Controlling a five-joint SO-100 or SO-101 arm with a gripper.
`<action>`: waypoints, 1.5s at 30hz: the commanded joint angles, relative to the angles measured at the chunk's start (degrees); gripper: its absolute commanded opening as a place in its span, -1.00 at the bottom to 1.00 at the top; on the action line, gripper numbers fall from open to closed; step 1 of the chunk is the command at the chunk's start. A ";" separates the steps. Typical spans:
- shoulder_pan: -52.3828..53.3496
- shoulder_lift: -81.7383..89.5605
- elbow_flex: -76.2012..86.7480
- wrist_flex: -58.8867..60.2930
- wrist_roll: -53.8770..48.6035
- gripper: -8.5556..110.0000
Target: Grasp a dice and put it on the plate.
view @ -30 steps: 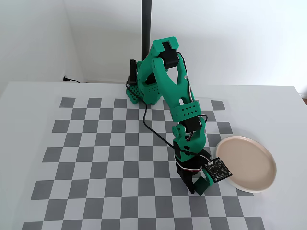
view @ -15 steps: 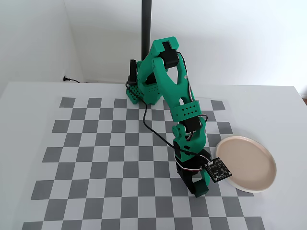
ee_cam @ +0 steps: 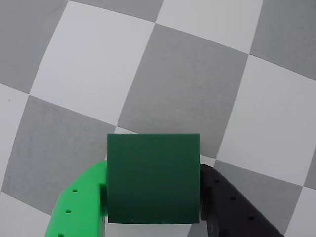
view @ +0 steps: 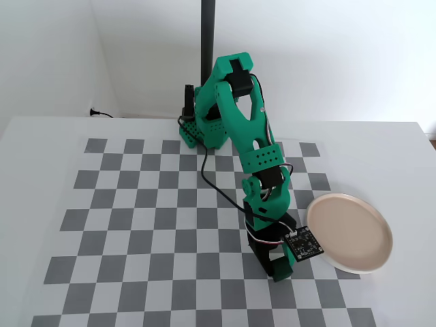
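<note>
Just left of the plate (view: 349, 232) in the fixed view, the gripper (ee_cam: 153, 217) is clamping the dice (ee_cam: 153, 178) between its jaws, low over the checkered surface (view: 136, 225); carrying and placing are remaining.

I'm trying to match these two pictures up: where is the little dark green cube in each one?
Wrist view: the dice fills the lower middle, between the hand's bright green and black fingers.
Fixed view: the dice is not visible; the hand, left of the plate, hides it.
Shared landmark: the grey-and-white checkered mat.
</note>
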 commanded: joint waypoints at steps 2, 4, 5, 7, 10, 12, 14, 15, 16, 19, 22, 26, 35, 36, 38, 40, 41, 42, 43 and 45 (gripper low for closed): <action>0.26 10.20 -1.49 1.14 0.79 -0.93; 0.26 12.04 -1.49 2.02 0.79 -0.93; 0.18 12.92 -1.49 2.37 0.70 -0.93; -0.18 14.59 -1.49 2.90 0.53 -0.93; -1.14 17.40 -1.58 4.13 0.18 -0.93; -2.02 19.42 -1.67 5.27 -0.18 -0.93; -2.99 21.18 -1.93 6.42 -0.35 -0.93; -3.52 21.88 -2.29 7.12 -0.53 -0.93; -4.13 22.50 -2.64 7.91 -0.53 -0.93; -5.98 23.82 -4.13 10.28 -0.88 -0.93; -8.00 24.70 -5.10 12.39 -1.05 -0.93; -10.72 24.52 -7.65 16.26 -0.53 -0.93; -16.26 21.80 -13.18 20.48 0.53 -0.93; -16.70 21.36 -13.97 20.92 0.62 -0.93; -17.67 20.13 -15.82 21.80 0.62 -0.93; -18.63 18.72 -17.93 22.50 0.62 -0.93; -19.07 17.93 -19.25 23.12 0.70 -0.93; -19.51 17.14 -20.39 23.64 0.70 -0.93; -20.04 16.26 -21.53 24.08 0.79 -0.93; -21.01 14.41 -23.64 24.87 0.97 -0.93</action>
